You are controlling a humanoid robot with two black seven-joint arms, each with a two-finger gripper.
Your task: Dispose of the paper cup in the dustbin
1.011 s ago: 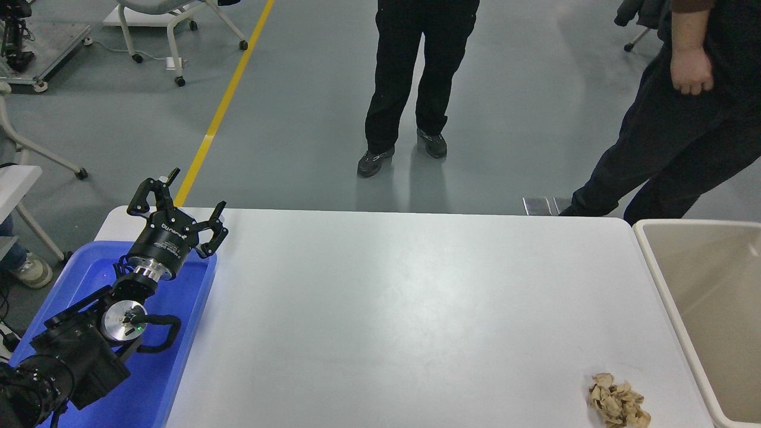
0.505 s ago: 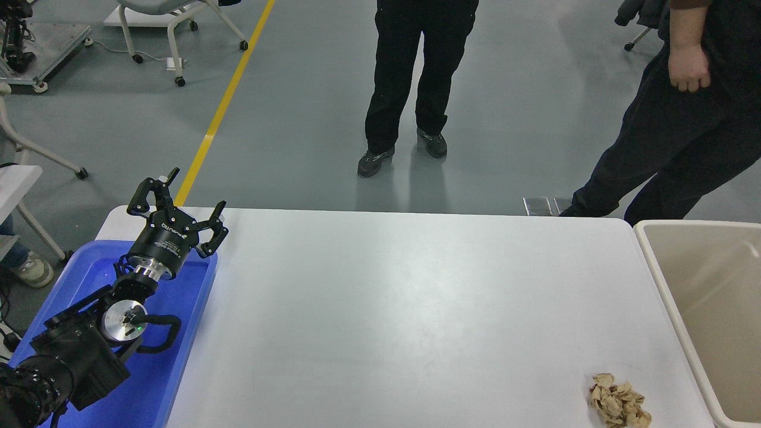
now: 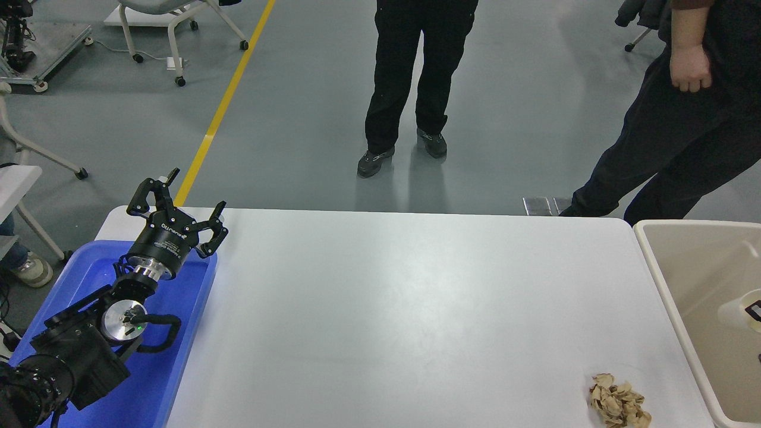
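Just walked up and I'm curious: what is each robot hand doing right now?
Left hand: open, holding nothing, parked over the blue tray.
Right hand: barely in view at the right edge over the dustbin; cannot be told.

**What I can count**

I see one white desk (image 3: 386, 309), one blue tray (image 3: 178, 368), one big beige dustbin (image 3: 666, 285), one paper cup (image 3: 737, 309), one crumpled paper wad (image 3: 618, 404), two black claws (image 3: 178, 208) and two people standing.

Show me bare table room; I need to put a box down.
The white table is free between the bright blue plastic tray, under the parked left claw, and the beige rectangular plastic dustbin. The near right corner holds a crumpled tan paper wad.
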